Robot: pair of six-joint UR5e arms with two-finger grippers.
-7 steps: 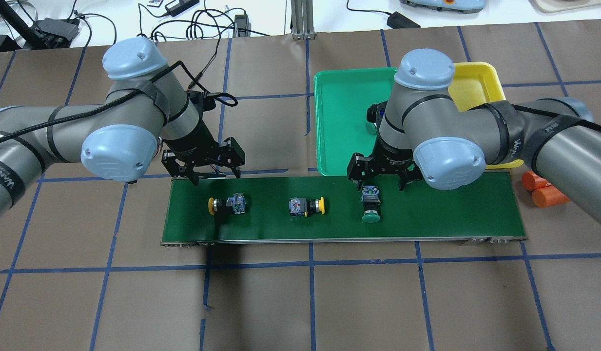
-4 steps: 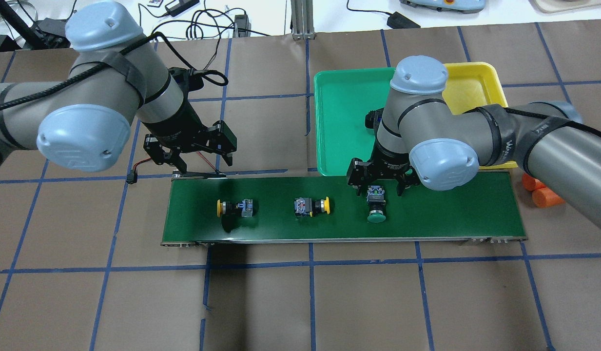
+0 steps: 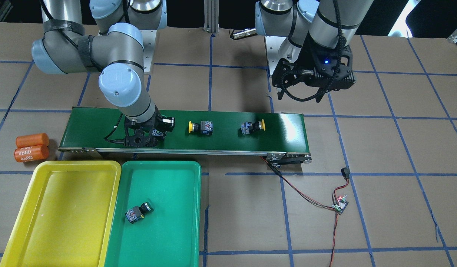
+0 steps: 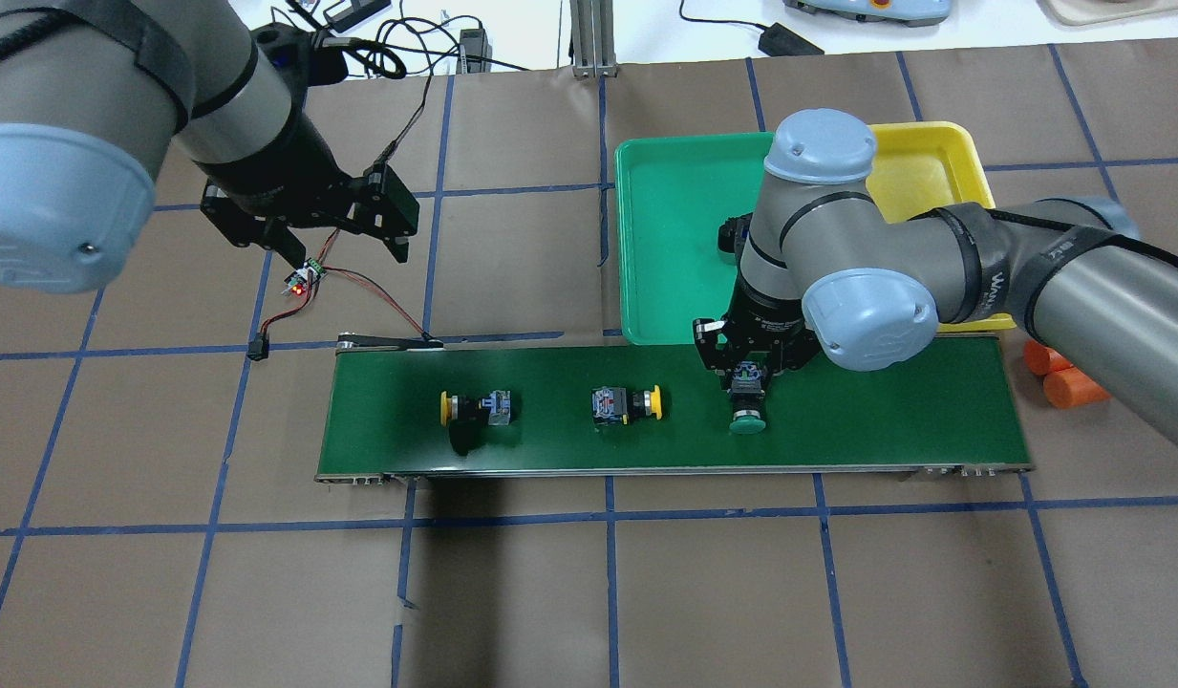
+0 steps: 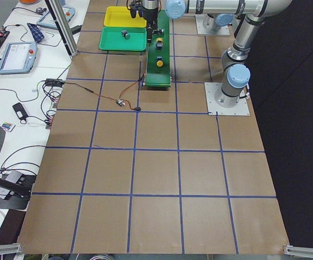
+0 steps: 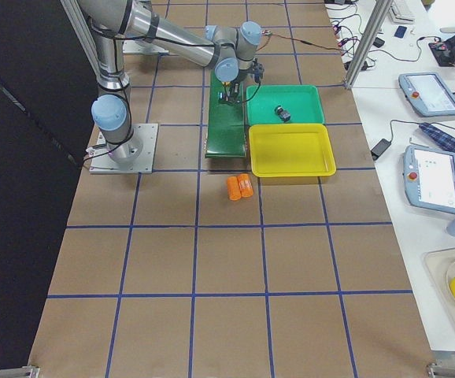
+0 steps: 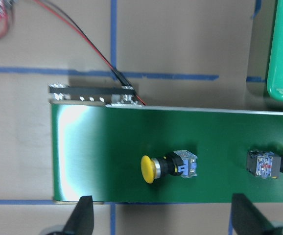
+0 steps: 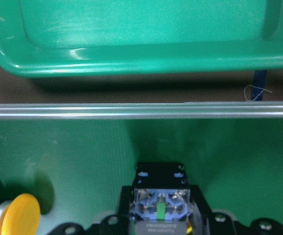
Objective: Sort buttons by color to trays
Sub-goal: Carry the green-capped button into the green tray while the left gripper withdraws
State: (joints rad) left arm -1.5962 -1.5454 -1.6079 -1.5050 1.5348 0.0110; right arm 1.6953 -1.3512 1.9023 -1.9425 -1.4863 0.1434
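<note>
My right gripper (image 4: 747,371) is down on the conveyor belt (image 4: 866,411) and shut on the body of a green button (image 4: 746,422); the body shows between its fingers in the right wrist view (image 8: 158,203). Two yellow buttons (image 4: 474,408) (image 4: 627,404) lie on the belt to its left and show from the front (image 3: 200,127) (image 3: 252,127). Another green button (image 3: 138,212) lies in the green tray (image 3: 176,222). The yellow tray (image 3: 65,207) beside it holds nothing. My left gripper (image 4: 348,253) is open and empty, raised high above the belt's left part.
Two orange cylinders (image 4: 1061,373) lie off the belt's right end. A small circuit board (image 4: 302,279) with red and black wires lies on the table behind the belt's left end. The belt's far rail (image 8: 141,110) runs close to the green tray's wall.
My right gripper came down and shut on the green button. My left arm rose nearly straight up. The buttons drifted right along the belt.
</note>
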